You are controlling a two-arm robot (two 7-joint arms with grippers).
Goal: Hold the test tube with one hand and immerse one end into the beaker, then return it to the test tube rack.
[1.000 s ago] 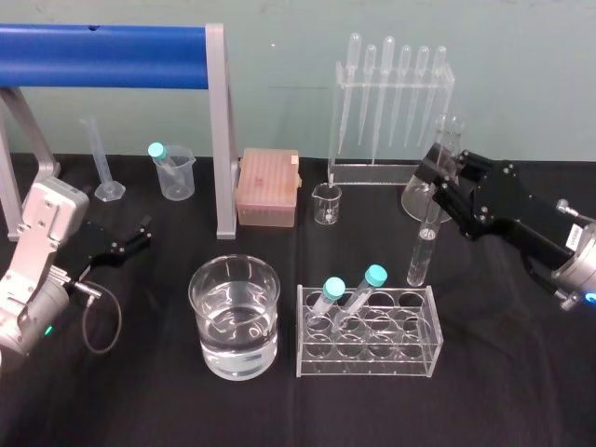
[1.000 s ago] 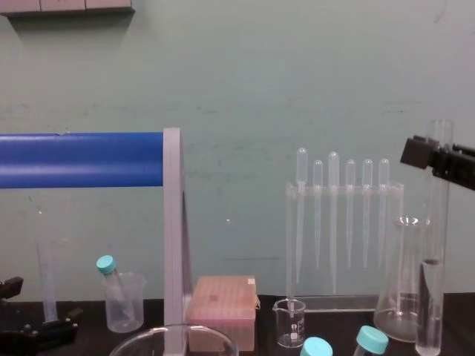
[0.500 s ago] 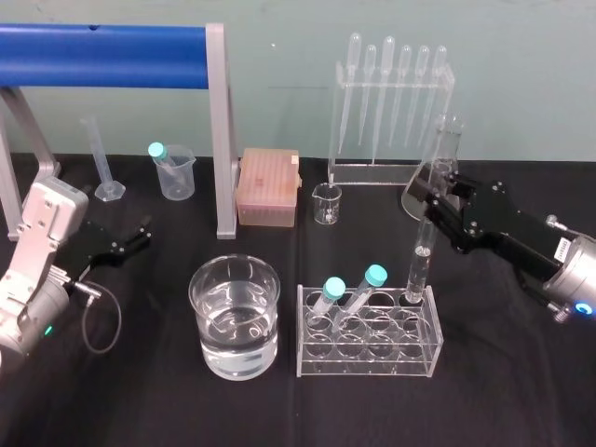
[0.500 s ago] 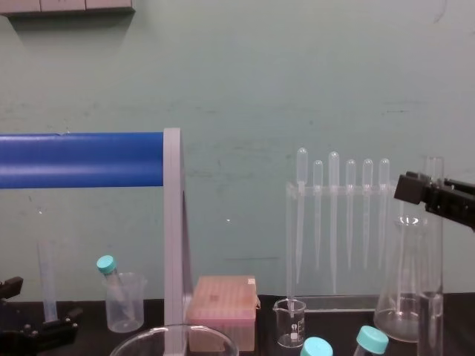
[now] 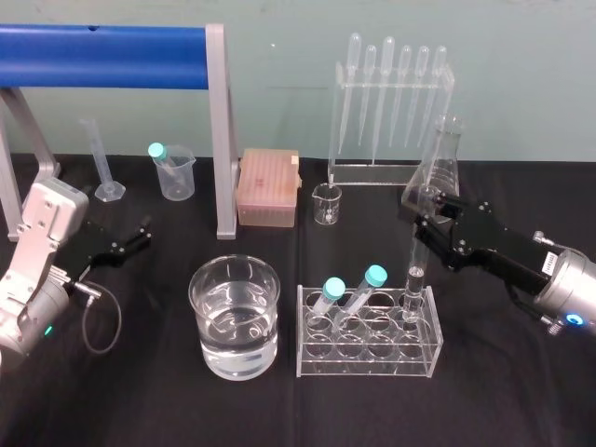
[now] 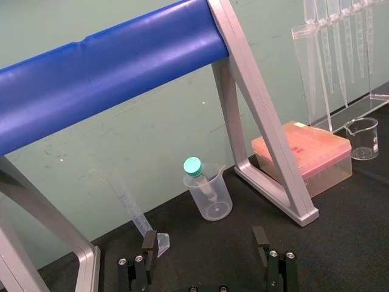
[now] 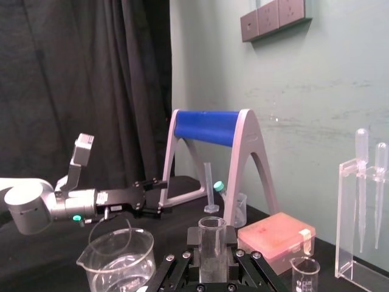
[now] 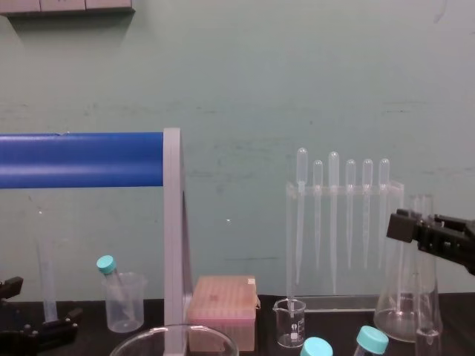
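The right tool (image 5: pixel 426 216) grips the tube (image 5: pixel 414 279) near its rim, upright, its foot in the rack's (image 5: pixel 372 361) back right hole (capped tubes (image 5: pixel 363 289) to its left). The beaker (image 5: pixel 201 312) stands left of the rack; the left tool (image 5: pixel 142 235) rests spread wide at the worktop's (image 5: pixel 503 391) left.

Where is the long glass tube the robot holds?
The test tube stands on the robot's right in the head view, held by the right gripper, its lower end in the back right hole of the rack.
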